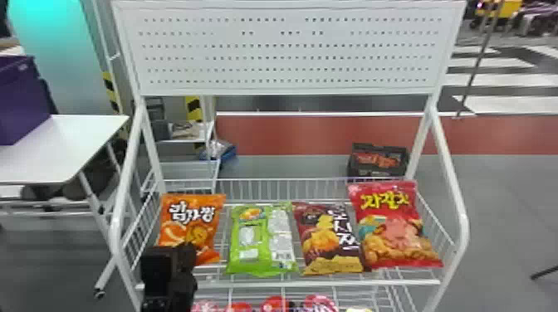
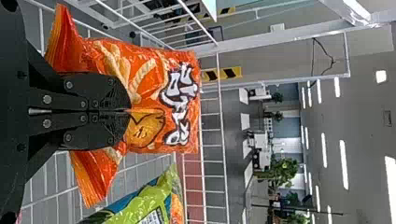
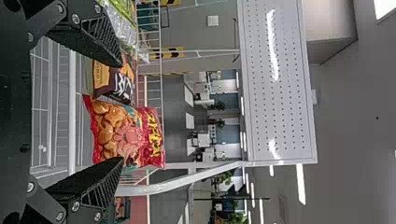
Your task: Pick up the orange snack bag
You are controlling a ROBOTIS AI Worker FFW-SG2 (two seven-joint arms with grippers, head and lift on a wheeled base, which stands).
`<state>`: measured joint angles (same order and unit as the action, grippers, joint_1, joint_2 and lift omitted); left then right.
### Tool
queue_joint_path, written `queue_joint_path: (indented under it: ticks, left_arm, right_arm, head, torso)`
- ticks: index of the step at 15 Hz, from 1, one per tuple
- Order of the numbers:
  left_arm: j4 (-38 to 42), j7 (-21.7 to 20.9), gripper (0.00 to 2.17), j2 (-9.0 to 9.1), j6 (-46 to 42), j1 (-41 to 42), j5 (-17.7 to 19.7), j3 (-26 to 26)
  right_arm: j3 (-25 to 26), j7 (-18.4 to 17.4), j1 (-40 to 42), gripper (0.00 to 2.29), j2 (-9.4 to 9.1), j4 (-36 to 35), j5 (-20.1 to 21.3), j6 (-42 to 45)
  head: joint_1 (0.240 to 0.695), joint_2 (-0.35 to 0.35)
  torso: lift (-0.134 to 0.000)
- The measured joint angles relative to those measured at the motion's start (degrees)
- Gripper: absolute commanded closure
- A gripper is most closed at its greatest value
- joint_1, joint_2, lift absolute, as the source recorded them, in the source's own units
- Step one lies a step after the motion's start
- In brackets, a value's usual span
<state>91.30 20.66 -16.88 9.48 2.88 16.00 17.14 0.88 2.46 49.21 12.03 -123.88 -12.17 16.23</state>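
1. Head view: down at the near edge, the black left gripper (image 1: 187,249) is sitting in front of the lower part of a glossy orange plastic snack bag (image 1: 189,222), over at the left end of a rack.
2. Left wrist view, and I'm seeing the left gripper (image 2: 130,110) with its jaws clenched, grasping that bag; the film is flaring out on either side of the flat black fingers.
3. Right wrist view: the right gripper (image 3: 122,111) is holding its jaws released, standing well apart.
4. On the same upper shelf, three more pillow-shaped plastic bags are lying in a row: a lime-green bag (image 1: 247,244) next to the orange one, then a dark maroon bag (image 1: 324,240), then a big red bag (image 1: 398,228) at the right end.
5. White metal wire is making up the rack (image 1: 290,283), and small red packages (image 1: 275,303) are resting on its lower level.
6. Above the bags, a white perforated panel (image 1: 286,52) is spanning the frame.
7. Off to the left, a white-topped table (image 1: 79,145) is carrying a purple box (image 1: 23,99).
8. Farther back, a black open crate (image 1: 375,171) is standing on the floor behind the rack.
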Motion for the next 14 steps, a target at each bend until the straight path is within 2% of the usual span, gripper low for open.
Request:
queue_joint_path:
  ticks: [5,9,14]
  left_arm:
    - [3.97,0.53,1.71,-0.27,0.04,1.31,0.02,-0.11]
    - [13.54,1.2,1.71,-0.78,0.29,6.2,0.13,-1.3]
    - [25.57,2.11,1.7,-3.5,0.15,16.54,-0.15,-2.57]
  right_arm:
    - [0.0,-0.08,-0.3,0.19,0.12,0.2,-0.19,-0.01]
    - [-0.02,-0.08,-0.37,0.19,0.1,0.22,-0.17,-0.02]
    - [-0.1,-0.36,-0.52,0.19,0.16,0.24,-0.14,0.08]
  head:
    - [0.499,0.0]
    - [0.499,0.0]
    - [0.499,0.0]
  torso:
    - [0.0]
    - [0.0]
    - [0.0]
